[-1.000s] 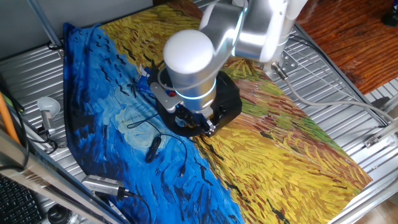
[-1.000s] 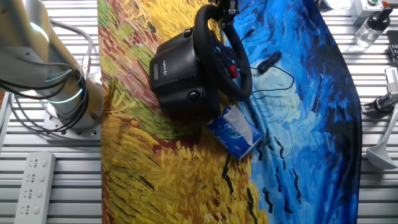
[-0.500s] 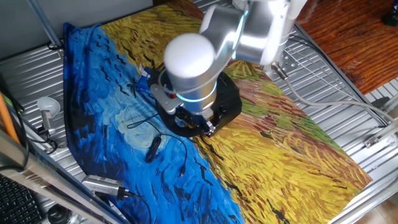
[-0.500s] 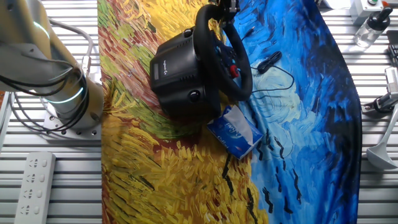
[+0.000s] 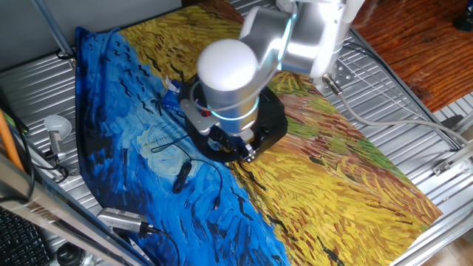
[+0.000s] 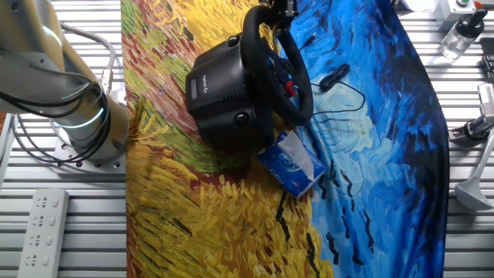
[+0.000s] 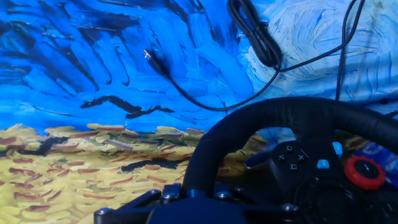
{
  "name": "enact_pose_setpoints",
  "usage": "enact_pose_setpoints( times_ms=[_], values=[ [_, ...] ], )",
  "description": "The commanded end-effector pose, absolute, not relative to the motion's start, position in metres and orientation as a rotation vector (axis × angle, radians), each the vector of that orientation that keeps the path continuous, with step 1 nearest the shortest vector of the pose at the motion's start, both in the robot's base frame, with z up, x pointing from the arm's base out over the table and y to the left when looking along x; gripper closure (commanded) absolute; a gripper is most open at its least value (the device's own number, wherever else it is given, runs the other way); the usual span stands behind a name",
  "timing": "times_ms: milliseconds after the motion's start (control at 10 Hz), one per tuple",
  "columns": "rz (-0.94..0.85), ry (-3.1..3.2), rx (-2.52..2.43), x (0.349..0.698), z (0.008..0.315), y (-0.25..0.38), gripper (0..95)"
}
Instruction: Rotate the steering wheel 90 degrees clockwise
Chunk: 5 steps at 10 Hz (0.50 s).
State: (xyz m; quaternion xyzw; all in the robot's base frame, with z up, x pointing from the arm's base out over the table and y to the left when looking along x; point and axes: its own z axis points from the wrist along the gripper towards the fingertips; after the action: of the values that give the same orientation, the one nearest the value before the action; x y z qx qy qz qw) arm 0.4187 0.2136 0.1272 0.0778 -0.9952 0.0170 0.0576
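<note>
In one fixed view the arm's big white joint fills the frame centre and hides most of the steering wheel (image 5: 270,122), so only the black base and part of the rim peek out on the painted cloth (image 5: 340,185).

The other fixed view shows the wheel upper centre, rim facing right, a blue box (image 6: 291,162) just below it and the gripper (image 6: 282,9) at the rim's top edge (jaws too cramped to read).

Hand view: the rim arcs across the lower right, red knob (image 7: 365,172) at far right, black cable (image 7: 261,43) above. Can't tell whether the jaws are clamped.
</note>
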Motion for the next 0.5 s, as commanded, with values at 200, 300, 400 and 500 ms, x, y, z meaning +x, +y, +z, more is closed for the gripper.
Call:
enact_pose_setpoints(
  times_ms=[200,300,400,500],
  values=[
    [0.045,-3.028,0.248,0.4228,0.1219,0.2147,38.0],
    [0.044,-3.028,0.252,0.4228,0.1217,0.2146,38.0],
    [0.046,-3.027,0.254,0.4229,0.1217,0.2146,38.0],
    [0.046,-3.027,0.254,0.4229,0.1217,0.2146,38.0]
  ],
)
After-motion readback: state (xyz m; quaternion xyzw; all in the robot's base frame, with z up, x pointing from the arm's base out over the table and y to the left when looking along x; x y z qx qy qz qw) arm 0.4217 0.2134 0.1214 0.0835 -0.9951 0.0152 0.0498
